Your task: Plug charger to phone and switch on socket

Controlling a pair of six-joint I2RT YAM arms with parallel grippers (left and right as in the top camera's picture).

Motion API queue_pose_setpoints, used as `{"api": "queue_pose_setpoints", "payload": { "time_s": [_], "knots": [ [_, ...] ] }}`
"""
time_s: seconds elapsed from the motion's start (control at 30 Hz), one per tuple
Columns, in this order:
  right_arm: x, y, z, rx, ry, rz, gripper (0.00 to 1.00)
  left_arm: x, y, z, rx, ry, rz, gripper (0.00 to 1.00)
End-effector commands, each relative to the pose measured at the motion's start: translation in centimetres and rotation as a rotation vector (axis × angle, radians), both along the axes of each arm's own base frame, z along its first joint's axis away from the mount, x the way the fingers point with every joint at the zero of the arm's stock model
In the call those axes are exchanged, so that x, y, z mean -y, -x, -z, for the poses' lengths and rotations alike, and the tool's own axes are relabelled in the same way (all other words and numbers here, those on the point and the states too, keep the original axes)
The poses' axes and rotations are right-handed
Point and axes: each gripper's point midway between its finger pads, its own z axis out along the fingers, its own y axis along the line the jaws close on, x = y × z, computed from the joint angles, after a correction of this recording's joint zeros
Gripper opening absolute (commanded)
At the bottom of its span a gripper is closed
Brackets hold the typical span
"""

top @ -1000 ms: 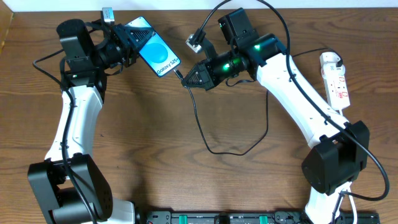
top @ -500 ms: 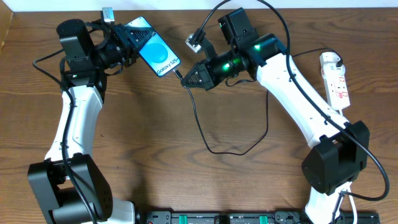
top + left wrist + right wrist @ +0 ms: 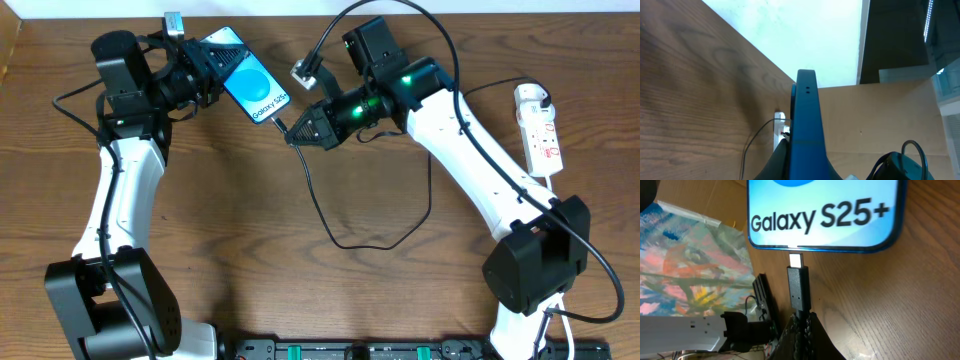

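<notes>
Right hand [image 3: 296, 135] has moved a little left, bringing the charger [image 3: 797, 287] tip just under the phone [image 3: 250, 84].
It is closed on the connector, which is not yet inserted. The left hand [image 3: 212, 62] grips the phone above the surface [image 3: 240, 230], and the socket [image 3: 540, 125] lies well apart, at the far right.

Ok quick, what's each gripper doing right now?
Left gripper: shut on the phone.
Right gripper: shut on the charger, near its connector.
</notes>
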Motion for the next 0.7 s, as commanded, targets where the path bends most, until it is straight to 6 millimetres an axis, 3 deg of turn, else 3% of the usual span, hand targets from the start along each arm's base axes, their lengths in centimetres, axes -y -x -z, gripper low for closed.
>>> {"api": "queue_pose_setpoints", "payload": {
  "time_s": [0.0,0.67],
  "knots": [
    [-0.3,0.3,-0.3,0.014,-0.016,-0.021,0.01,0.1,-0.2,-0.9,0.022,0.0,0.004,0.07],
    [0.8,-1.2,0.0,0.018,0.007,0.035,0.01,0.1,-0.1,-0.9,0.022,0.001,0.007,0.07]
  ]
}}
